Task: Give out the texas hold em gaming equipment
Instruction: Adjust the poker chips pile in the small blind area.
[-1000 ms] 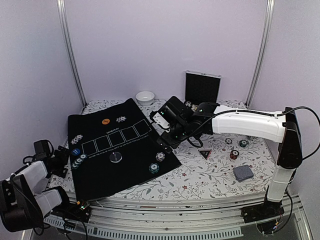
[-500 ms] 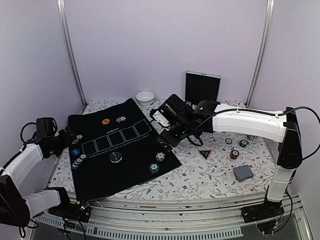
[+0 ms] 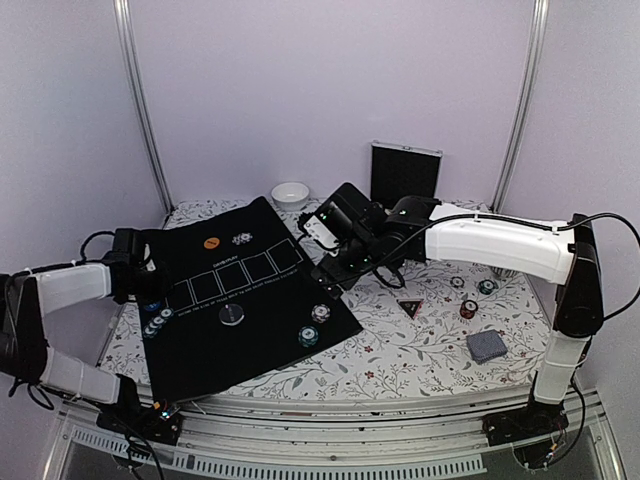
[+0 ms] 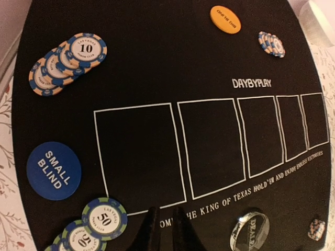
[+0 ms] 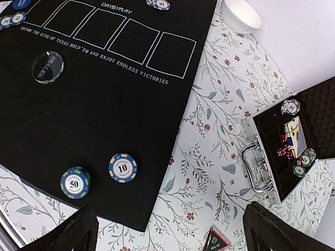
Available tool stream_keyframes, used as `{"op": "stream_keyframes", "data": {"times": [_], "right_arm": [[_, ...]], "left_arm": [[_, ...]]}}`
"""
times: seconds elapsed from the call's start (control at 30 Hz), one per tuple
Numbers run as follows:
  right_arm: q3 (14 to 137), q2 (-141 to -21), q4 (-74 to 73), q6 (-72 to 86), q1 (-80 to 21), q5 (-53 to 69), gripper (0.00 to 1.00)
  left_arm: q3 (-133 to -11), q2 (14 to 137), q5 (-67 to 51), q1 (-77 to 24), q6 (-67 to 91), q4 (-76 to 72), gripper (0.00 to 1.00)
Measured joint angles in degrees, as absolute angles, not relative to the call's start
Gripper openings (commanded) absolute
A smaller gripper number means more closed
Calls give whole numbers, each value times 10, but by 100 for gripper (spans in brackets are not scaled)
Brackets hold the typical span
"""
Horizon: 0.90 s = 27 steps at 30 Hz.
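A black felt mat [image 3: 250, 340] carries the poker chips: a fanned row of 10s [image 4: 68, 55], stacked 50s [image 4: 103, 218], and a single 10 [image 5: 123, 167] beside a 50 stack [image 5: 75, 182]. The round grey button [image 4: 251, 230] lies below the printed card boxes. A deck of cards [image 3: 487, 346] and the triangular marker [image 3: 409, 307] rest on the floral cloth to the right. My left gripper [image 4: 166, 225] hovers over the mat's left side, jaws nearly together and holding nothing. My right gripper [image 5: 170, 232] hangs wide open above the mat's right corner, also holding nothing.
A blue "small blind" disc [image 4: 54, 170] and an orange disc [image 4: 225, 19] lie on the mat. The black case [image 5: 293, 146] lies open at the back with chips, cards and dice inside. A white bowl [image 3: 290, 194] sits behind the mat. More chips [image 3: 469, 308] lie right of the marker.
My left arm has swung up from the near left corner to over the mat's left edge, and its jaws have closed. The right arm has barely moved.
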State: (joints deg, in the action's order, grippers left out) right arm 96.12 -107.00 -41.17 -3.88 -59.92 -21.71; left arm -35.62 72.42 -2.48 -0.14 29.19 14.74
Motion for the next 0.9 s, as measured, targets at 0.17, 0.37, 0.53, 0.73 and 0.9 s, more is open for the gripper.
{"op": "stream_keyframes", "data": {"times": [0.17,0.37,0.53,0.73,0.9], "right_arm": [[961,-1070,-412,-39,-599,-217,99],[961,-1070,-412,-39,-599,-218,99],[959,-1070,-414,-39,-599,-219,99],[958,-1070,-416,-39,-599,-220,99],[958,-1070,-416,-39,-599,-223,99]], "left_arm": [[-359,807,-25,-4,294,117,3],[-362,862,-19,-4,306,107,0],[-359,858,4,-4,320,110,0],[-326,821,48,-4,340,118,0],[-326,821,60,-4,349,121,0]]}}
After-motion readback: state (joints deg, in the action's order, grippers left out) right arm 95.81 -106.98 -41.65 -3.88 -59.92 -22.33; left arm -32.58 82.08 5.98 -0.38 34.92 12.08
